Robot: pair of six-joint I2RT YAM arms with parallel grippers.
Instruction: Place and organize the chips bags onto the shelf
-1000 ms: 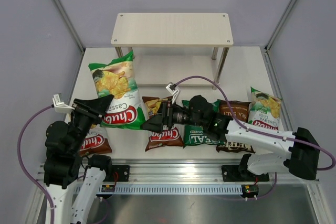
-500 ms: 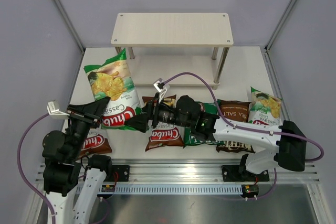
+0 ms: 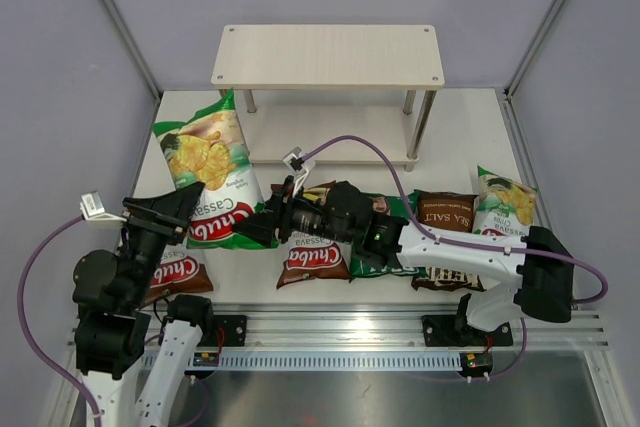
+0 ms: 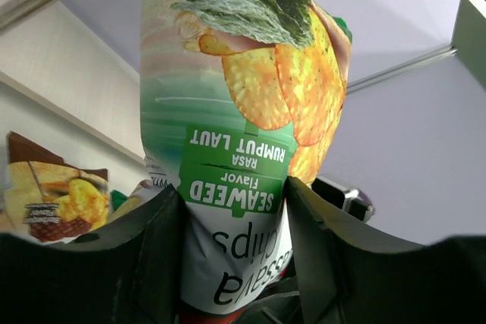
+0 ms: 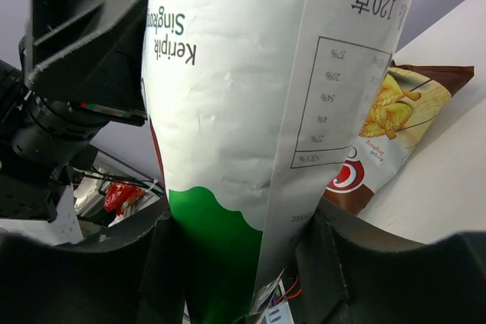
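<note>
A light-green Chuba chips bag [image 3: 205, 162] is held up over the left of the table, tilted with its top toward the shelf [image 3: 328, 55]. My left gripper [image 3: 185, 205] has the bag [image 4: 243, 111] between its fingers, which press both sides at the seaweed label; the gripper's [image 4: 234, 210] jaws stand partly apart. My right gripper [image 3: 262, 230] reaches in from the right and is shut on the bag's lower green end [image 5: 228, 248]. The other chips bags lie flat: two brown Chuba [image 3: 312, 257] [image 3: 180, 272], a dark-green REAL [image 3: 375, 259], a Kettle sea salt [image 3: 445, 215] and a second light-green Chuba [image 3: 503, 205].
The shelf stands at the back centre on metal legs [image 3: 422, 122], with both boards bare. Grey walls close in left and right. The right arm stretches low across the row of lying bags. A brown Chuba bag [image 5: 387, 134] lies below the held one, to its front left.
My right gripper slid left to the held bag's lower end and closed on it. My left gripper and the bag drifted slightly left, and its jaws widened a little.
</note>
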